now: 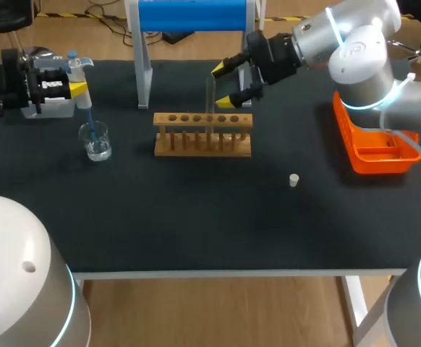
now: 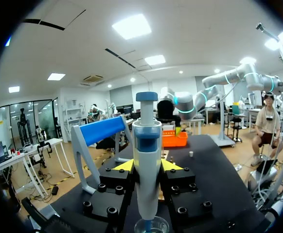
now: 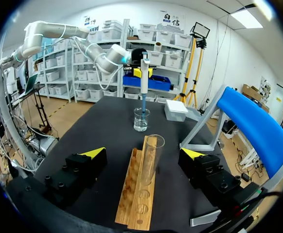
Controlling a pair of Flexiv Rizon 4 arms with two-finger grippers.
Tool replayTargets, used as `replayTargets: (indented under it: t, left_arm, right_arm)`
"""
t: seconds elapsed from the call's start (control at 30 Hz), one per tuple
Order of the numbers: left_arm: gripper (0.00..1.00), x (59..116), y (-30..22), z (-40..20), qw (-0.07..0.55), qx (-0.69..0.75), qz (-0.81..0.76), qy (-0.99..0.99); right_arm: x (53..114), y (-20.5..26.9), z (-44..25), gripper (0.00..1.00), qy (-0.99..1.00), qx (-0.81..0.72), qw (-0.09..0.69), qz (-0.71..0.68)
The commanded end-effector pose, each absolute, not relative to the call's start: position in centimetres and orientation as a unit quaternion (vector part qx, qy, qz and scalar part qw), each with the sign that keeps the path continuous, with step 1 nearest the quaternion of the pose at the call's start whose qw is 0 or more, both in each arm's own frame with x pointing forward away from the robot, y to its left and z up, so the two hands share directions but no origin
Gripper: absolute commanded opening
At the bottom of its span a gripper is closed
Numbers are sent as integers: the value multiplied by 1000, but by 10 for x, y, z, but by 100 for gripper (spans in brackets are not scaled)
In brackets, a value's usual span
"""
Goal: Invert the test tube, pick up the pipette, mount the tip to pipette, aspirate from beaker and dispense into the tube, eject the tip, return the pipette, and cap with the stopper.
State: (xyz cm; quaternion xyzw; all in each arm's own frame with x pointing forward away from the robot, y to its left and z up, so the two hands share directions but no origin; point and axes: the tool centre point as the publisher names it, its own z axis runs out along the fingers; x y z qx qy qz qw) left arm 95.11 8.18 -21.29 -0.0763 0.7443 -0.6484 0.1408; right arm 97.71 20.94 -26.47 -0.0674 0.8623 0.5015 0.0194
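The stopper (image 1: 294,180) lies loose nearest the table's (image 1: 196,231) front edge, toward the right. Further back, the beaker (image 1: 95,141) stands left of the rack (image 1: 203,139), whose tube (image 1: 210,101) stands upright between the right claw's (image 1: 223,86) spread fingers, touching neither. Toward the far left corner, the left claw (image 2: 147,166) is clamped on the pipette (image 1: 79,74), its tip (image 1: 89,119) down in the beaker. The risk I see: a sideways move before lifting could drag the beaker over and spill it

The pipette (image 2: 147,145) covers only the inner ends of the yellow tips on the left gripper (image 2: 147,166), and the beaker (image 2: 151,226) beneath is cut off, only its rim showing.
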Motion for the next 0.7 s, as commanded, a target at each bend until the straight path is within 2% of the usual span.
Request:
replayTargets:
  t: [0.03,0.7]
  left_arm:
    - [0,951,83,-212,139,-75,-649,744]
    - [0,951,83,-212,139,-75,-649,744]
  right_arm:
    - [983,214,-267,100,865,-70,13,496]
    - [989,230,-294,100,881,-109,3,461]
